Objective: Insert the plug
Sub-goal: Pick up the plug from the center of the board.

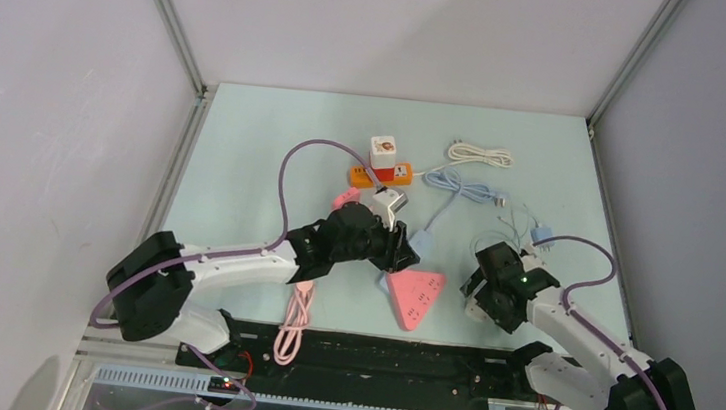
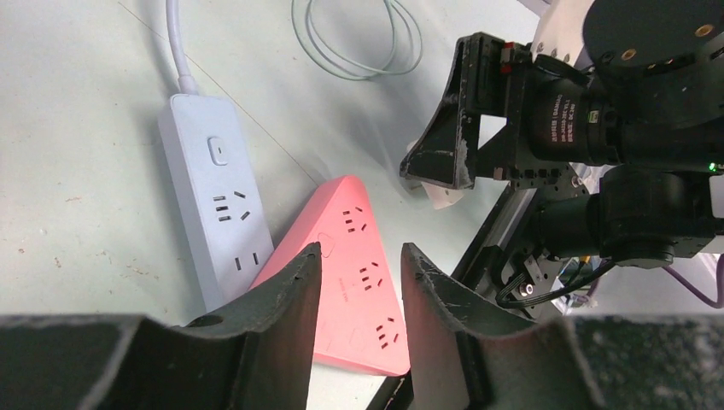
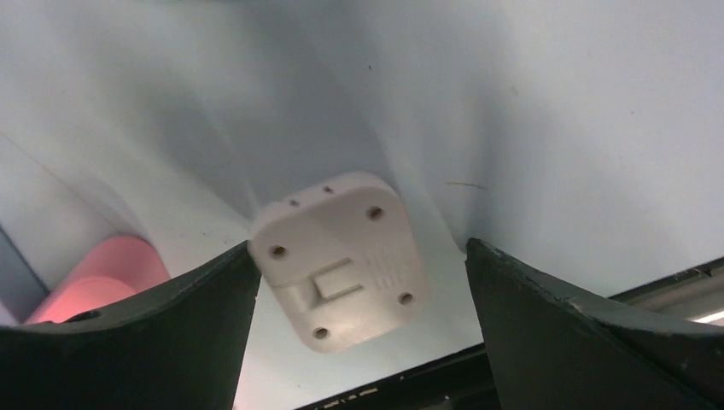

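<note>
Left arm reaches to the pink strip (image 1: 414, 295); right arm bends low over the plug (image 3: 341, 256).

The left arm stretches from its base toward mid-table. The left gripper (image 2: 360, 254) tilts down above the pink strip, its fingers a narrow gap apart with nothing between them. The right arm folds back on itself. The right gripper (image 1: 479, 295) is spread wide, and the white plug lies flat on the table (image 1: 243, 153) between its fingers, close to one and clear of the other. A pale strip (image 2: 218, 205) touches the pink strip's far side. The black rail (image 1: 375, 352) at the near edge runs close by the plug and the pink strip. Bare table lies to the right, and the cables (image 1: 473, 170) lie well beyond.
</note>
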Robot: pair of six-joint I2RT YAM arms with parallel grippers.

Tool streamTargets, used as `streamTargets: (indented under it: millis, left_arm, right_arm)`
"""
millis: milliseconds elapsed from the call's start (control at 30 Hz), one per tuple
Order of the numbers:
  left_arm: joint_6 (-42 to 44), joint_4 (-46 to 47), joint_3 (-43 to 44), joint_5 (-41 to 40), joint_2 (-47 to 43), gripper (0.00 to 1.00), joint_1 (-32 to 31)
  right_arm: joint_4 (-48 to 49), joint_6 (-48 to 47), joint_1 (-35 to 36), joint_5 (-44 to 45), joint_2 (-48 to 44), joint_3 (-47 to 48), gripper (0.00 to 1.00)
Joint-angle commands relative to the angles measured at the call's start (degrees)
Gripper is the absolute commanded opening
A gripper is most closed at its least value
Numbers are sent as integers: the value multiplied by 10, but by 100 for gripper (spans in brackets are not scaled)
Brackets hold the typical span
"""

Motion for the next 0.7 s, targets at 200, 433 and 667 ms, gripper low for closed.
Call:
streamTargets:
  millis: [200,433,667]
  left_arm:
    - [14,10,-7,7,-24,44,6]
    - [9,10,-8,19,-24,47,6]
    - [8,10,-6,36,-22,53,6]
  right_arm:
    - [97,-38,-45,-49,5,-42,70]
    - [99,-48,-51,-69,-44,-41,47]
    - [95,-52,-63,-115,-82,-28,44]
